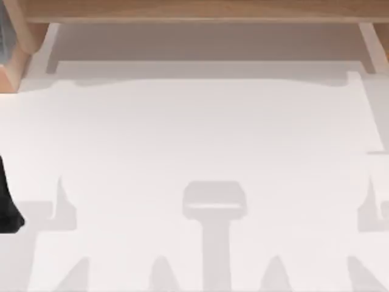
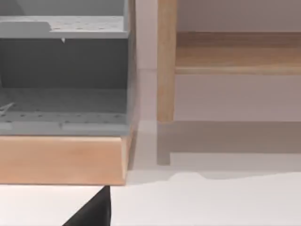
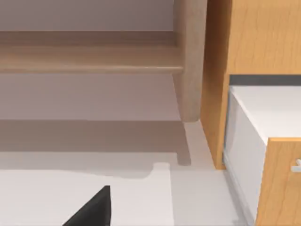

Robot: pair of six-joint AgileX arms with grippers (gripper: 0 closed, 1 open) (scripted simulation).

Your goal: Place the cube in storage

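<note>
The cube is out of view. A black part of my left gripper (image 2: 91,211) shows low in the left wrist view, above the white table (image 2: 211,202) and short of a grey open compartment (image 2: 61,106) with a wooden front lip (image 2: 61,160). My left arm (image 1: 7,204) sits at the table's left edge in the top view. A black part of my right gripper (image 3: 91,209) hangs over the table beside a wooden cabinet (image 3: 254,37) whose white drawer (image 3: 263,113) stands pulled out.
A wooden shelf (image 1: 194,9) runs along the back of the table (image 1: 200,134), carried on wooden posts (image 2: 165,61) (image 3: 190,56). Grey shadows of the arms fall across the front of the tabletop.
</note>
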